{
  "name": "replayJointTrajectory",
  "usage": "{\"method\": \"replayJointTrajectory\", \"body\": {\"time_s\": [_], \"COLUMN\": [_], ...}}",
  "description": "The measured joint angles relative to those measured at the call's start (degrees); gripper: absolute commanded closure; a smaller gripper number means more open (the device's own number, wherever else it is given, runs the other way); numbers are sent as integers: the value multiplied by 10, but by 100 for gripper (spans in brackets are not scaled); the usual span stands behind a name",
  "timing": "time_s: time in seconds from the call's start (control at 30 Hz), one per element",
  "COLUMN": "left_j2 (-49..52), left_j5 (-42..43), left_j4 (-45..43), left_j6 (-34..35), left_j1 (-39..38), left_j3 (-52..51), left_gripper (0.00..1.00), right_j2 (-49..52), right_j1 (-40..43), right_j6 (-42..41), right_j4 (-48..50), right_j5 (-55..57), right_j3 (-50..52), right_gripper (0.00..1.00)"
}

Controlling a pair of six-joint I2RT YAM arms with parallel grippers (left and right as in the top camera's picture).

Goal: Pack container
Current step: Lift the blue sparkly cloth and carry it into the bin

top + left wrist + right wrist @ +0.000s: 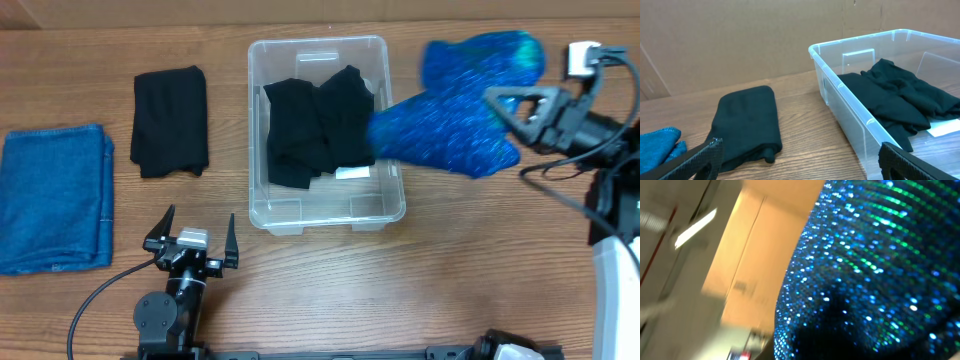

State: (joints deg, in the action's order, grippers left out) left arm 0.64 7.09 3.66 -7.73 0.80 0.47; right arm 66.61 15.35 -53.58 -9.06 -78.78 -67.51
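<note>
So the container (330, 212) sits in the middle of the overhead frame on the wooden table (480, 270), a bit toward the top. There's a crumpled black garment (318, 128) inside it, and a white label (352, 173) peeks out on the base at the garment's lower right edge.

The right gripper (500, 105), at the right edge of the frame, is clamped on a blue sequined cloth (455, 120). The cloth's left end hangs over the container's right rim. The right wrist camera is about half sequins, you can't see the fingers there at all.

The left gripper (200, 218) sits low in the frame, left of center, below the container's front left corner, with its jaws wide apart and nothing between them.

Left of the container lies a black folded cloth (170, 120), and at the far left a denim-blue folded cloth (55, 195). Both are flat on the table, apart from each other.
</note>
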Motion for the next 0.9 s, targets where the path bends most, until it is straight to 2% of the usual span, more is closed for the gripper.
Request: {"method": "replayJointTrajectory", "body": {"time_s": [0.1, 0.23, 0.5, 0.63, 0.9], "left_j2": [0, 0, 0, 0, 0], "left_j5": [0, 0, 0, 0, 0], "left_j4": [0, 0, 0, 0, 0], "left_j6": [0, 0, 0, 0, 0], "left_j1": [0, 0, 0, 0, 0], "left_j3": [0, 0, 0, 0, 0], "left_gripper": [0, 0, 0, 0, 0], "right_j2": [-2, 45, 212, 256, 267], "right_j1": [-83, -176, -350, -388, -397], "right_j6": [4, 57, 128, 148, 163], "right_j4": [-10, -45, -53, -59, -64], "right_j5": [-7, 49, 202, 272, 348], "right_j3": [-2, -3, -3, -3, -3], "right_gripper": [96, 96, 96, 96, 94]}}
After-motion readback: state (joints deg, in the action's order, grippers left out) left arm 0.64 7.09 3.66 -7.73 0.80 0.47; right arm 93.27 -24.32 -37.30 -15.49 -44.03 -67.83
